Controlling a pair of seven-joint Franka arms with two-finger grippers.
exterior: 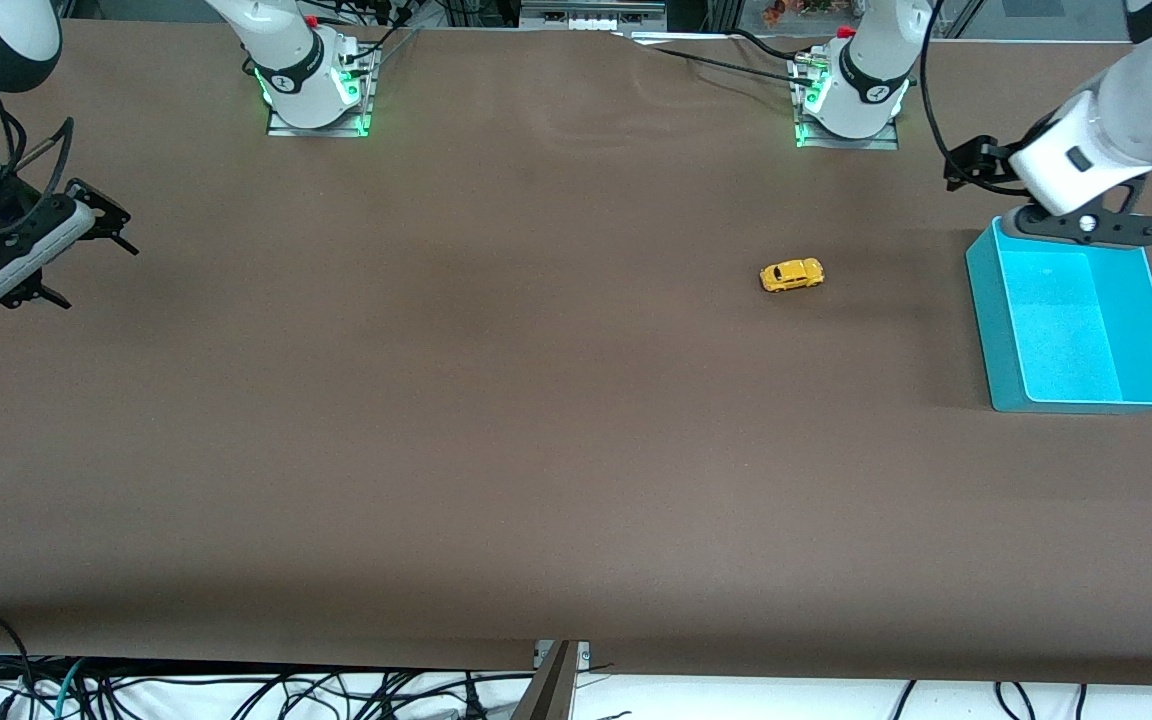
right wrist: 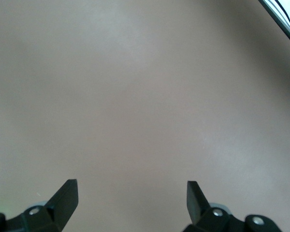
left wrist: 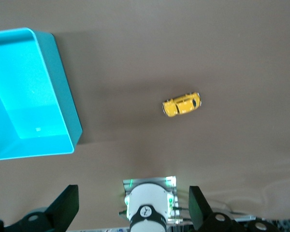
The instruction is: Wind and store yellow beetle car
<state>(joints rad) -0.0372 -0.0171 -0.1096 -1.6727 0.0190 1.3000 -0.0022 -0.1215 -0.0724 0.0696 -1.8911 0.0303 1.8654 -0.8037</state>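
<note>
Car point(exterior: 791, 274) alone on surface point(exterior: 496, 420), beside bin point(exterior: 982, 300), ungrasped | left hand point(exterior: 1086, 226) released over bin's rim, placed to reach car | right hand point(exterior: 66, 250) released, waiting at its end

a robotics lab. two white arms are bolted by metal base plates point(exterior: 318, 125) with green lights to a table point(exterior: 496, 420) under a plain brown cover. loose cables point(exterior: 236, 690) tangle along the edge nearest the front camera, and aluminium framing point(exterior: 576, 15) and more wiring stand by the bases.
</note>
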